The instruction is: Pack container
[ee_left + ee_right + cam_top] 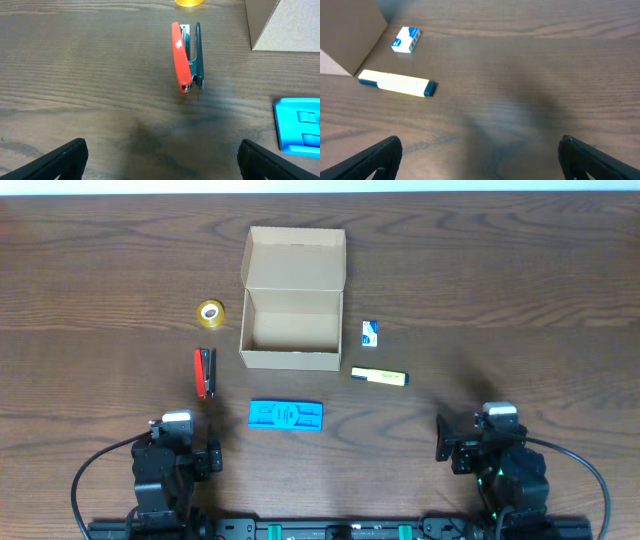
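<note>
Wood table (500, 280); plain tan container (290, 361), flap lid raised; left claw (162, 162), right claw (480, 161) spread.

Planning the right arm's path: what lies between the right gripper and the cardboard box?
The yellow highlighter lies on that line, close to the cardboard box; the overhead view shows it.

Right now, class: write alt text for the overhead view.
An open, empty tan cardboard box stands centre. To its left lie a yellow tape roll and red stapler; to its right, a white-blue eraser and yellow highlighter; in front, a flat blue plastic rectangle.
</note>
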You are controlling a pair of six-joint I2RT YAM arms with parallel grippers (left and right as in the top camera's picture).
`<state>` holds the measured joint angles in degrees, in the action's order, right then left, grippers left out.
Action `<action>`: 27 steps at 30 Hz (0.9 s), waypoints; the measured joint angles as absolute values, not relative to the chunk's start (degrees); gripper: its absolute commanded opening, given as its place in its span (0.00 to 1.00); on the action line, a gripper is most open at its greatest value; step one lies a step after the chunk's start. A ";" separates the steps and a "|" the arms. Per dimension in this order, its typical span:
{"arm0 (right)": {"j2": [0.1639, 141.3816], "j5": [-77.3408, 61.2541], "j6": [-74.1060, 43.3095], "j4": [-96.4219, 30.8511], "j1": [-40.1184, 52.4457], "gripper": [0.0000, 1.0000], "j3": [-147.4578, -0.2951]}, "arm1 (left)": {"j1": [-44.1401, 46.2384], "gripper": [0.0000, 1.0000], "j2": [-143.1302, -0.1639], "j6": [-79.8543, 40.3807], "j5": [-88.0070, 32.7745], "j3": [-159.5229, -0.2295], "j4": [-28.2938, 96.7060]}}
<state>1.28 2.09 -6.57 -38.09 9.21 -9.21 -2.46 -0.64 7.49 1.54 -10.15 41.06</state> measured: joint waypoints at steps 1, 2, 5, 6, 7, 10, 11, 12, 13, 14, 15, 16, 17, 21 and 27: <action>2.13 1.89 -6.81 -37.47 9.21 0.99 -9.50 | -2.46 0.95 -0.64 7.49 1.54 -10.15 41.04; 3.20 1.65 -6.92 -37.21 9.21 0.99 -9.98 | -2.46 0.96 -0.64 7.49 1.54 -10.15 41.04; 9.74 0.73 -7.20 -36.99 9.23 0.99 -14.09 | -2.46 0.95 -0.62 7.49 1.54 -10.13 41.04; 11.81 0.43 -7.22 -37.04 9.21 0.99 -15.64 | -2.46 0.95 -0.64 7.49 1.54 -10.13 41.01; 15.16 -0.05 -7.25 -36.99 9.21 0.99 -18.11 | -2.46 0.95 -0.62 7.49 1.56 -10.11 40.99; 24.27 -1.30 -7.25 -36.80 9.21 0.99 -25.04 | -2.46 0.95 -0.62 7.49 1.54 -10.09 40.95; 27.92 -1.87 -7.25 -36.75 9.23 0.99 -27.81 | -2.46 0.95 -0.62 7.49 1.54 -10.09 40.97; 31.22 -2.50 -7.25 -36.91 9.21 0.99 -30.35 | -2.46 0.95 -0.62 7.49 1.54 -10.09 40.93; 34.59 -3.18 -7.25 -37.04 9.23 0.99 -32.93 | -2.46 0.95 -0.62 7.49 1.56 -10.07 40.88; 37.93 -3.97 -7.25 -37.36 9.23 0.99 -35.42 | -2.46 0.95 -0.62 7.49 1.56 -10.07 40.84; 41.87 -4.78 -7.25 -37.47 9.23 0.99 -38.35 | -2.46 0.95 -0.62 7.49 1.56 -10.07 40.88; 45.15 -5.54 -7.25 -37.65 9.23 0.99 -40.95 | -2.46 0.95 -0.62 7.49 1.56 -10.07 40.91; 49.17 -6.42 -7.25 -38.09 9.23 0.99 -44.01 | -2.46 0.95 -0.62 7.51 1.56 -10.07 40.91; 61.08 -8.62 -7.27 -40.60 9.78 0.99 -53.25 | -2.46 0.95 -0.62 7.49 1.56 -10.07 40.91; 76.36 -9.43 -8.27 -44.31 12.91 0.99 -66.06 | -2.46 0.95 -0.62 7.51 1.56 -10.07 40.91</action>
